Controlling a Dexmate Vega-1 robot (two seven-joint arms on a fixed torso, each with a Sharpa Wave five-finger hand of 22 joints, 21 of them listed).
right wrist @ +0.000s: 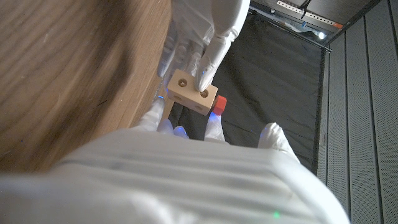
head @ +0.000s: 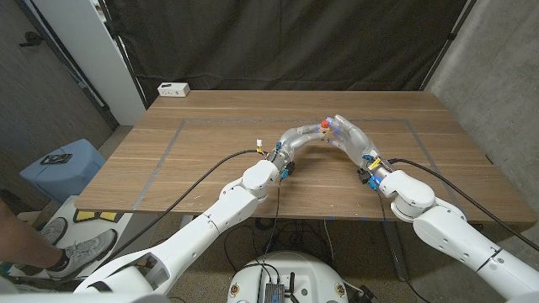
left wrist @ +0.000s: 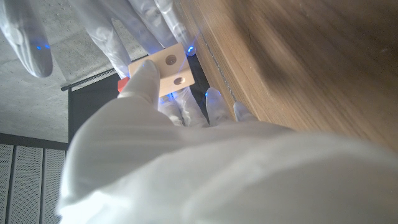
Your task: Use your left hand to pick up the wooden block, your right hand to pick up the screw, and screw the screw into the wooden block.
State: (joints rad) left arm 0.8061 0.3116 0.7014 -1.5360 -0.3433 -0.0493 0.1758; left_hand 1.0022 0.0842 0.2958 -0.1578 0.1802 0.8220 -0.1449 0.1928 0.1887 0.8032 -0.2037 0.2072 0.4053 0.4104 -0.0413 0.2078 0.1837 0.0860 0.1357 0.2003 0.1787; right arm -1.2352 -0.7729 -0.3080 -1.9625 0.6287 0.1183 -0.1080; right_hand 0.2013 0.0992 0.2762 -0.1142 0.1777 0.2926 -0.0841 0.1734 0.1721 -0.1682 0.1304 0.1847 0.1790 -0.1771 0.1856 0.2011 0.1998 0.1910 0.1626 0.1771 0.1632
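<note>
Wooden table [head: 210, 160] across the middle of the head view, grey tape lines marking a rectangle on its top, black curtain [head: 295, 42] behind. White power strip [head: 173, 88] at the far left corner of the table. Blue stool [head: 63, 164] on the floor off the table's left side, with a person's shoe [head: 72, 252] near it at the picture's lower edge.

Left arm [head: 210, 215] reaching in from the lower left, right arm [head: 455, 227] from the lower right, black cables running along both. Hands meeting above the table's middle, raised off the surface.

Left hand [head: 295, 143] clasping the wooden block [left wrist: 168, 70]: thumb pressed on the block's pale face beside two round holes, other fingers behind it, seen in the left wrist view. Same block visible in the right wrist view at [right wrist: 193, 92], held up clear of the table top, with a left fingertip resting on it next to one hole.

Right hand [head: 349, 139] close against the block from the other side, fingers extended toward it. Red screw [right wrist: 220, 106] head just beside the block at the right hand's fingertips; also a small red spot in the head view at [head: 324, 124] between the two hands. The right fingers do not pinch the screw.
</note>
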